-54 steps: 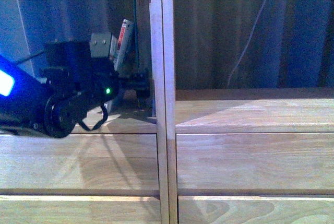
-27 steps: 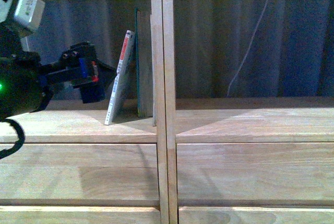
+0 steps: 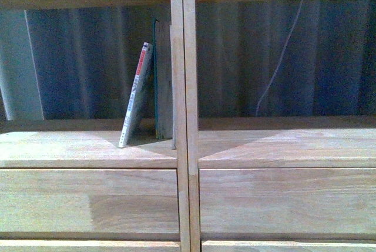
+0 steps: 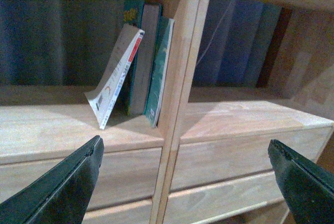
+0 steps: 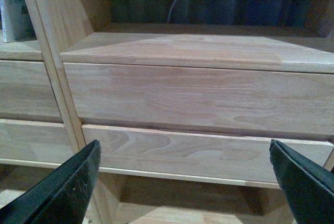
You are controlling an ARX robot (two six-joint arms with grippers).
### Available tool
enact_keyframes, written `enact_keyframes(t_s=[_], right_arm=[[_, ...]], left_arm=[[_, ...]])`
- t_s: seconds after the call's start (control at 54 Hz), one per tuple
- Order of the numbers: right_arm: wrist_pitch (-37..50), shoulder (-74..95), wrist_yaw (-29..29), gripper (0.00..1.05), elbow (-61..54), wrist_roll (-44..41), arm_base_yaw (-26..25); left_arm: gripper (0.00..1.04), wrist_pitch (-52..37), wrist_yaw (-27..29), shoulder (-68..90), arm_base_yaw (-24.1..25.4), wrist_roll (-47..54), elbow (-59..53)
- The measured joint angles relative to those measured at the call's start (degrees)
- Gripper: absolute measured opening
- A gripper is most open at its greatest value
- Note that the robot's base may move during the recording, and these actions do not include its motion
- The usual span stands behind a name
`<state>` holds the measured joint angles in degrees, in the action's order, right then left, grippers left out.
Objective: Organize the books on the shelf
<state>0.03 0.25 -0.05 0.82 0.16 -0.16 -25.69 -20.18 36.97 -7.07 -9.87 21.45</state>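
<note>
The light wooden shelf [image 3: 70,149] fills the front view. In its left compartment a thin pale paperback [image 3: 136,96] with a red-and-white spine leans right against a taller dark teal book [image 3: 163,81]. The teal book stands upright by the central divider. Neither arm shows in the front view. In the left wrist view my left gripper [image 4: 185,145] is open and empty, held back from the shelf [image 4: 47,127], below the paperback [image 4: 116,80] and teal book [image 4: 159,75]. My right gripper [image 5: 183,148] is open and empty in front of the right column's drawer fronts [image 5: 198,93].
The central divider [image 3: 182,87] separates the two columns. The right compartment [image 3: 282,140] holds no books. A white cable [image 3: 282,46] hangs behind it against a blue-grey backdrop [image 3: 82,64]. Plain drawer fronts [image 3: 88,202] run below both compartments.
The left arm, which reached into the left compartment by the books, has drawn back left and out of the front view. The paperback stays leaning on the teal book.
</note>
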Motion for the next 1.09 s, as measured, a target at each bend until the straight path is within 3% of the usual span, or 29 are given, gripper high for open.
enact_keyframes(t_s=[0.148,0.259,0.333,0.37,0.759,1.092], right_arm=[[0.0,0.0,0.07,0.98,0.0,0.02,0.0],[0.0,0.0,0.02,0.98,0.0,0.0,0.0],[0.0,0.0,0.09,0.98,0.0,0.0,0.0],[0.0,0.0,0.04,0.98,0.0,0.0,0.0],[0.0,0.0,0.02,0.98,0.0,0.0,0.0],[0.0,0.0,0.02,0.98,0.0,0.0,0.0]], left_arm=[[0.97,12.2,-2.99,-18.93,2.08,0.2,-6.56],[0.97,14.67,-9.46,-26.86,8.2,-1.97,-11.85],[0.78,26.64,12.68,-28.7,7.37,4.17,-11.98],[0.69,27.34,18.21,-29.14,7.34,6.03,-12.52],[0.03,26.64,20.17,-32.54,7.28,9.05,-16.39],[0.03,26.34,20.15,-34.12,7.28,9.25,-18.25]])
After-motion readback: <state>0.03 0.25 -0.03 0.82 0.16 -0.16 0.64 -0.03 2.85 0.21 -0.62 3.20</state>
